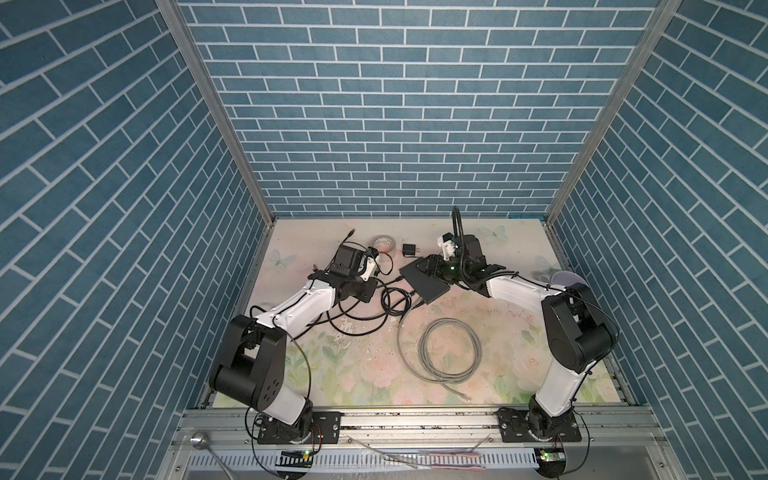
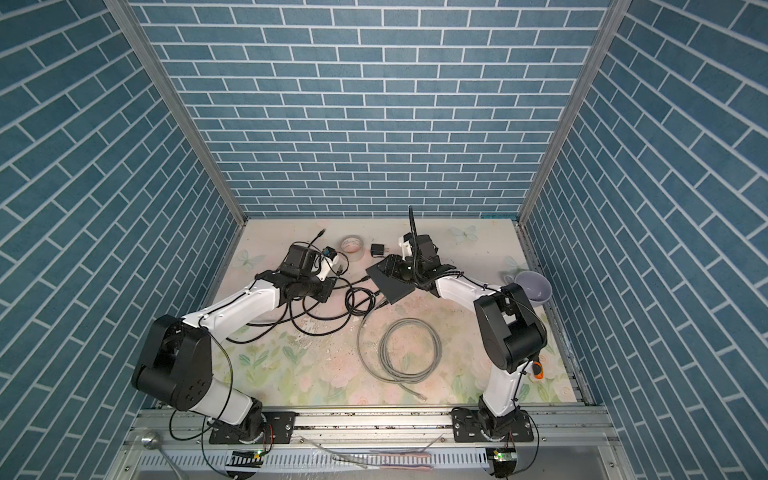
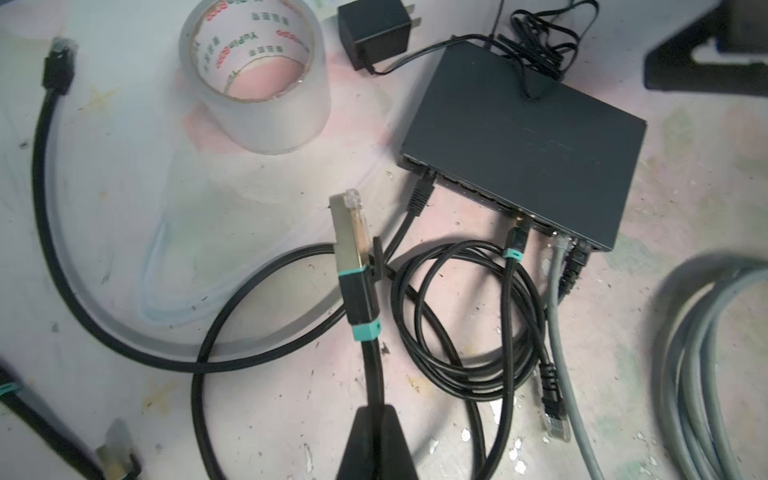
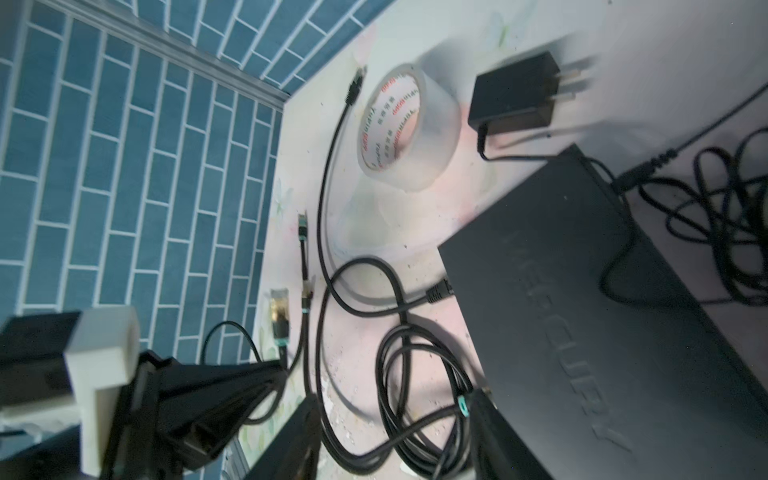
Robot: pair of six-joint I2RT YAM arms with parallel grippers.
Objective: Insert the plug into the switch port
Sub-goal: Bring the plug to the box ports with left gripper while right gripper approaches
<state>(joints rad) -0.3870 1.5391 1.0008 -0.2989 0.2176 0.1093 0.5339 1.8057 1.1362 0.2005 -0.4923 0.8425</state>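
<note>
**Clearance at the switch (image 3: 523,141) port face**

One end of the port face is taken by a black connector (image 3: 420,197). Toward the other end sit a teal-banded connector (image 3: 515,239), a grey cable (image 3: 559,266) and a second black connector (image 3: 575,266); the stretch between is bare. Black cable loops (image 3: 457,324) lie on the bench (image 1: 332,374) directly before it, and the plug (image 3: 351,232) in the left gripper (image 3: 374,415) hangs above them. Tape roll (image 3: 257,83) and power adapter (image 3: 374,33) stand just beyond the switch's far corner. The right gripper (image 1: 432,268), jaws apart, covers its far edge. A grey coil (image 1: 451,353) occupies the near middle bench.
</note>
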